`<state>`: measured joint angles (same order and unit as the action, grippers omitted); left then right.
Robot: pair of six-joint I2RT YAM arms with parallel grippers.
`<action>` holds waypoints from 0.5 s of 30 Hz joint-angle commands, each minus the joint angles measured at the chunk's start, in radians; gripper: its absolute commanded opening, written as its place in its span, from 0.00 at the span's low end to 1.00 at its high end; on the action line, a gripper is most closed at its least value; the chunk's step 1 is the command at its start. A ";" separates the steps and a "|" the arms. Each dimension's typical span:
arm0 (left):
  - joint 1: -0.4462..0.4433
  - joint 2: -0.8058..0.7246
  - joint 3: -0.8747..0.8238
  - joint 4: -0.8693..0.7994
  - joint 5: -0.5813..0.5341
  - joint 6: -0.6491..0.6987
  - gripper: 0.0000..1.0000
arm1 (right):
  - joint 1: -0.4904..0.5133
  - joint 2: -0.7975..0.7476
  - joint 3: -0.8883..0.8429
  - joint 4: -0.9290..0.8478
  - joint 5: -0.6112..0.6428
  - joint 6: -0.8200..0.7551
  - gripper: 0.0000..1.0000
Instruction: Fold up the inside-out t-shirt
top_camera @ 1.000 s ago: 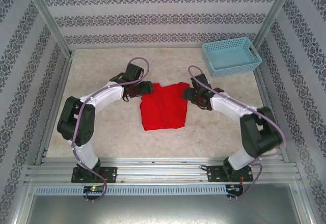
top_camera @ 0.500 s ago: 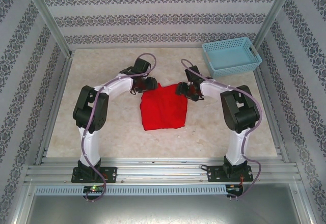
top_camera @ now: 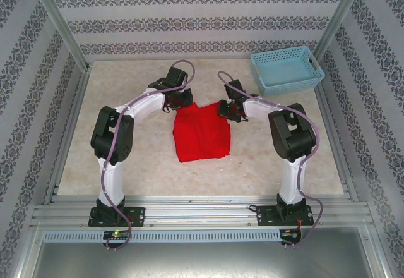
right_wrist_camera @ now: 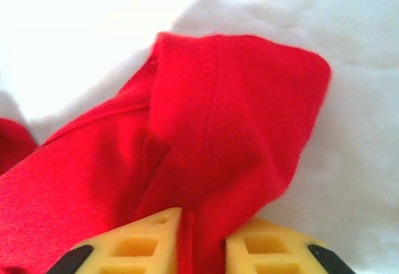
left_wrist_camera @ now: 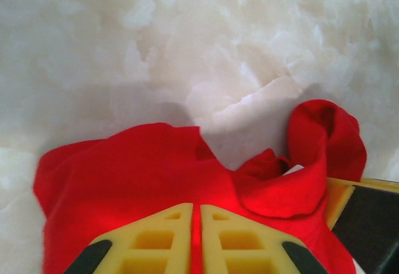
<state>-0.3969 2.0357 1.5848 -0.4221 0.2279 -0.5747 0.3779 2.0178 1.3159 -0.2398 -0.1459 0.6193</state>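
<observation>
1. Only the right gripper is biting on the far edge of the bright red, wrinkled cloth t-shirt (top_camera: 202, 132), which is lying as a rough rectangle in the middle of the pale marbled table (top_camera: 126, 158), between the 2 arms.
2. From above, the left gripper (top_camera: 179, 103) is sitting at the far left corner of the cloth and the right gripper (top_camera: 226, 109) at the far right corner. I am guessing they are going to hold matching corners so the edge can lift level and be drawn toward the near side for a fold.
3. Up close, the left gripper (left_wrist_camera: 194, 215) is pressing its yellow fingers (left_wrist_camera: 156, 236) almost together, with a thin strip of the t-shirt (left_wrist_camera: 137, 168) showing from below between them. The hem beyond the fingertips is lying flat, curling up off the table only at the right, by the other gripper.
4. On the other wrist, the right gripper (right_wrist_camera: 201, 224) is clamping a gather of the t-shirt (right_wrist_camera: 218, 118), so its yellow fingers (right_wrist_camera: 268, 243) are standing a little apart with red cloth filling the gap. A seam is running down through that fold.
5. Looking from overhead is telling me the layout: the whole outline of the garment, its near edge lying flat and untouched, and the light blue plastic mesh basket (top_camera: 290, 88) standing well apart at the far right corner of the table.
6. Looking from the wrists is giving what the overhead picture is hiding under the arms: that cloth is truly caught between the right fingers, and that the left side is taking none.
7. Judging by the uneven bites, the left hold is looking the more likely to slip once the edge is rising.
</observation>
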 commanded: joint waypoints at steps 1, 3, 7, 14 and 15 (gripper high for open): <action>0.012 -0.069 -0.012 -0.018 -0.031 0.016 0.12 | 0.008 -0.040 0.017 0.057 0.012 -0.039 0.22; 0.011 -0.095 -0.024 -0.072 -0.119 0.009 0.29 | 0.005 -0.051 0.017 0.035 0.038 -0.048 0.23; 0.017 -0.116 -0.026 -0.184 -0.243 -0.028 0.48 | 0.003 -0.038 0.024 0.037 0.039 -0.071 0.26; 0.017 -0.248 -0.203 -0.201 -0.252 -0.061 0.58 | 0.006 -0.011 0.045 0.025 0.030 -0.073 0.38; 0.018 -0.278 -0.243 -0.192 -0.243 -0.067 0.57 | 0.009 -0.016 0.044 0.025 0.029 -0.076 0.39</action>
<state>-0.3859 1.8370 1.4197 -0.5621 0.0101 -0.6132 0.3836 2.0060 1.3422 -0.2169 -0.1268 0.5667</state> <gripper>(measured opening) 0.575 0.382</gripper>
